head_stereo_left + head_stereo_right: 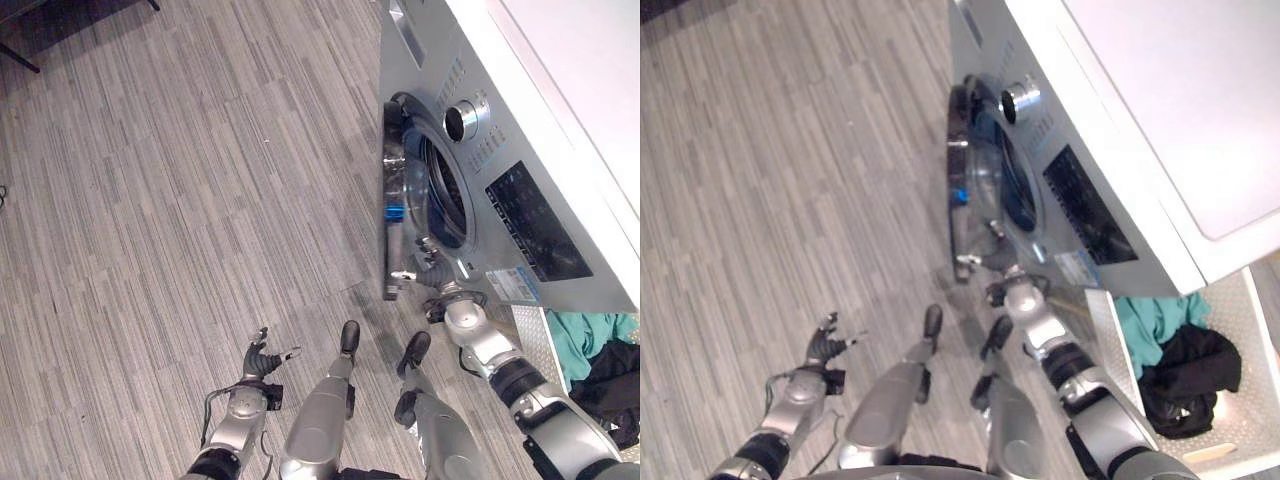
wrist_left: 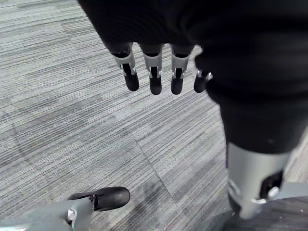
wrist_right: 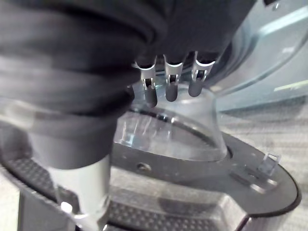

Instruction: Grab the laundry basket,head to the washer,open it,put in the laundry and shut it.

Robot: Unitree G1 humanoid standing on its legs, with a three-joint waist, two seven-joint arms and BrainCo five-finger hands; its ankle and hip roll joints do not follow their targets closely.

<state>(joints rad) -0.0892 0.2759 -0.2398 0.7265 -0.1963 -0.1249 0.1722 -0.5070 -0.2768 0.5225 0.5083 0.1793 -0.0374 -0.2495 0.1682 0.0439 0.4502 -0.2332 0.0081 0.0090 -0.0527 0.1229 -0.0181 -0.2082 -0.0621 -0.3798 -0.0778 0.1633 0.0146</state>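
The silver washer [image 1: 520, 150] stands at the right with its round door [image 1: 393, 200] swung out, so the drum opening [image 1: 447, 195] shows. My right hand [image 1: 430, 268] reaches the door's lower edge by the opening. In the right wrist view its fingers [image 3: 166, 86] are straight, just above the door's glass bowl [image 3: 168, 134]. The white laundry basket [image 1: 1265, 330] sits on the floor beside the washer, at my right, holding a teal cloth [image 1: 1150, 325] and a black cloth [image 1: 1190, 375]. My left hand [image 1: 262, 358] hangs low on the left over the floor, fingers [image 2: 154, 77] relaxed and holding nothing.
Grey striped carpet [image 1: 180, 200] spreads to the left of the washer. A dark furniture leg [image 1: 20, 58] stands at the far top left corner.
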